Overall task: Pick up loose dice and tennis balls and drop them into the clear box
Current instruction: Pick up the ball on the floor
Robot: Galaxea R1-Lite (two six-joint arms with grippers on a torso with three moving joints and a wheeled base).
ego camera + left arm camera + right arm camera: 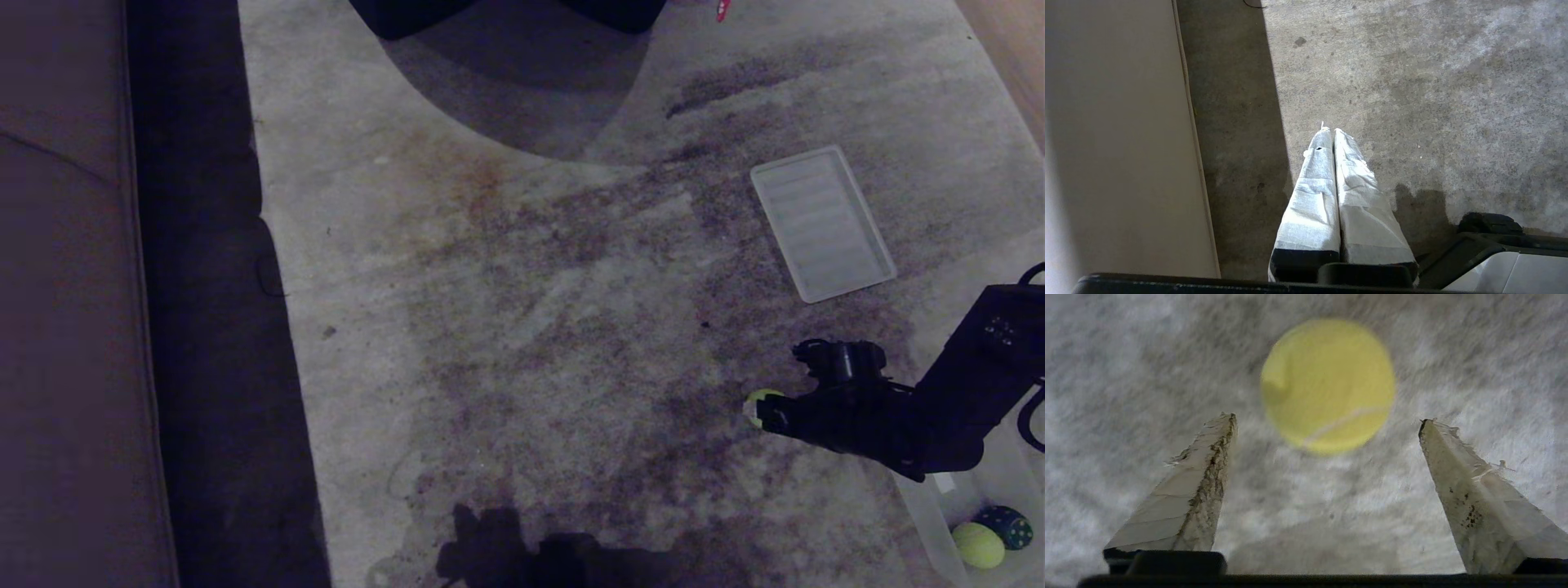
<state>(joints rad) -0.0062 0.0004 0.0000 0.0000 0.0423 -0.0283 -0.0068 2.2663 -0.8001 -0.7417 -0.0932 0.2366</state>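
Head view: the right claw (763, 412) reaches out low over the stained grey carpet (531, 327), a fuzzy yellow-green tennis ball (758, 402) peeking out at its tip. At five o'clock the shallow clear plastic box (931, 523) holds another tennis ball (977, 545) and a dark green dotted ball (1009, 526); a ribbed clear lid (820, 222) lies at two o'clock.

Left wrist view: the left claw (1329, 132) is parked, fingers pressed together.

Right wrist view: the fingers (1208, 465) stand wide apart, the ball just beyond at twelve o'clock, untouched. Best to advance until the ball sits centred between them, then close.
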